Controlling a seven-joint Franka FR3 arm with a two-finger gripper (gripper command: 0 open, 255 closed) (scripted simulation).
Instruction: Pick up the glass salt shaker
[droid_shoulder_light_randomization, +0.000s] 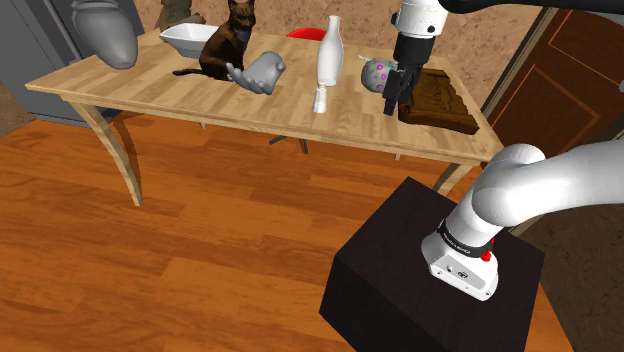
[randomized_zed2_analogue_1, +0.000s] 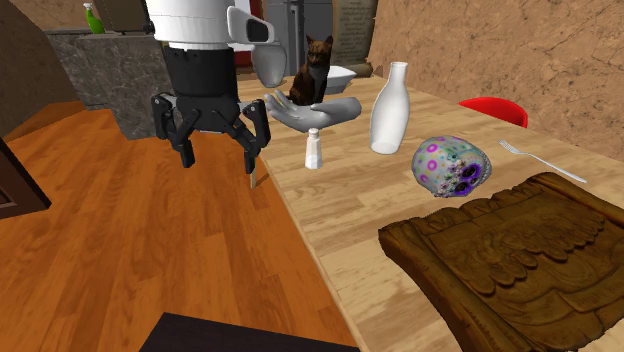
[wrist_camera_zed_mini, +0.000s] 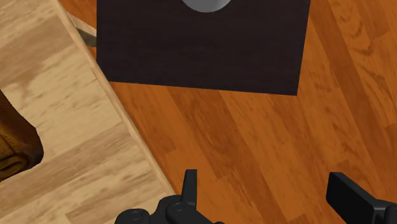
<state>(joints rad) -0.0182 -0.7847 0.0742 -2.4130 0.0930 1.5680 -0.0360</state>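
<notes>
Salt shaker (randomized_zed2_analogue_1: 313, 148) stands upright near the table's (randomized_zed2_analogue_1: 330, 250) edge, beside the tall white bottle (randomized_zed2_analogue_1: 388, 108). I see my gripper (randomized_zed2_analogue_1: 218, 152) hanging off to the second exterior view's left over the floor (randomized_zed2_analogue_1: 100, 230), spread wide and empty, presumably ready to straddle the shaker.

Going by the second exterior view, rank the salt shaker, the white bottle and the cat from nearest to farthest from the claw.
1. Salt shaker, by the table edge beside the claw.
2. White bottle, farther in from that edge.
3. Cat, toward the table's far end.
</notes>
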